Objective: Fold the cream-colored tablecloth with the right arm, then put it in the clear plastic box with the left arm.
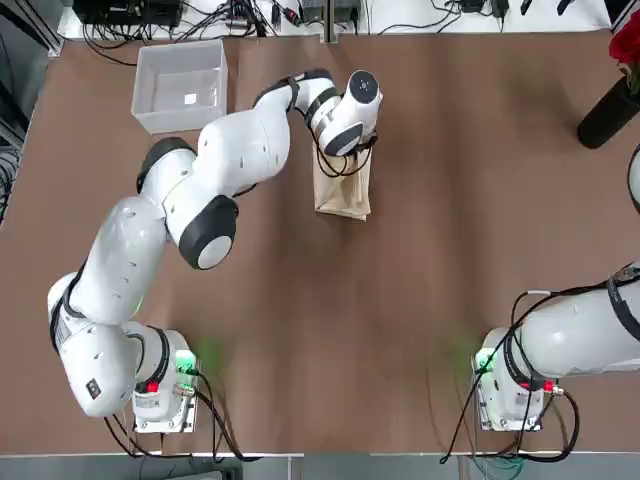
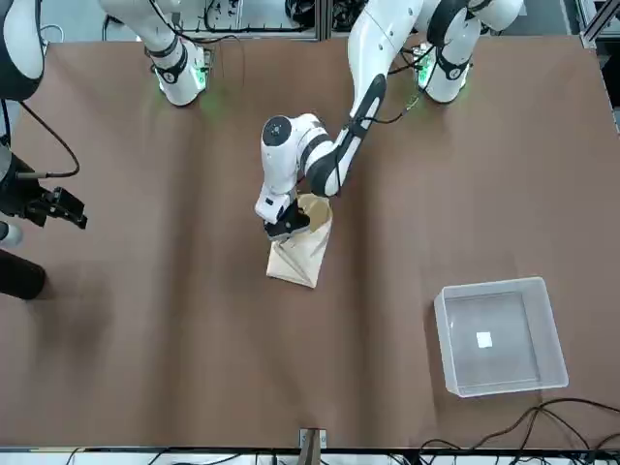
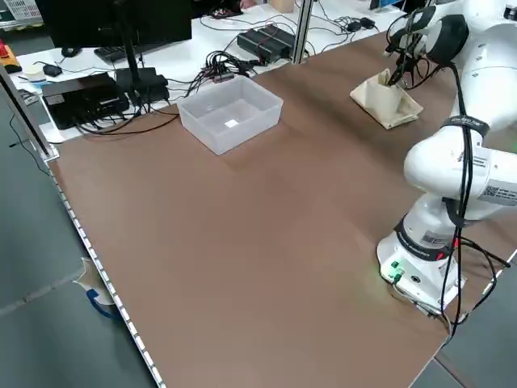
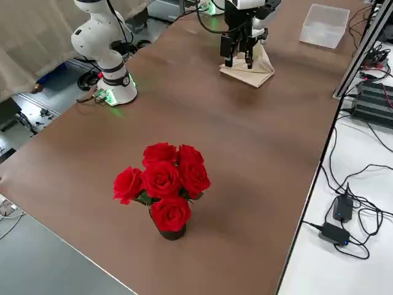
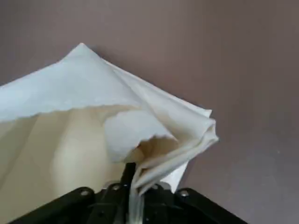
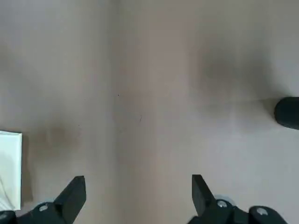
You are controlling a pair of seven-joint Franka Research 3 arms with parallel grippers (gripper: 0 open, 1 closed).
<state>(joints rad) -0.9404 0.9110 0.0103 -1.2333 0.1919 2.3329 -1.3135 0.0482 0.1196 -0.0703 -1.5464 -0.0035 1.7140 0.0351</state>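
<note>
Clear plastic box sits far left on the desk, upright, on the left arm's side, presumably for easy reach. To its right, also on the desk, lies the cream-colored tablecloth, folded into a narrow bundle; left hand is at it, closed narrowly on a gathered edge, probably to lift it for boxing. Right hand, over the far right, stands wide with nothing in it, likely kept aside for clearance. Top view hides the left grasp; left wrist view shows layers between its fingers and a loose, gaping fold.
</note>
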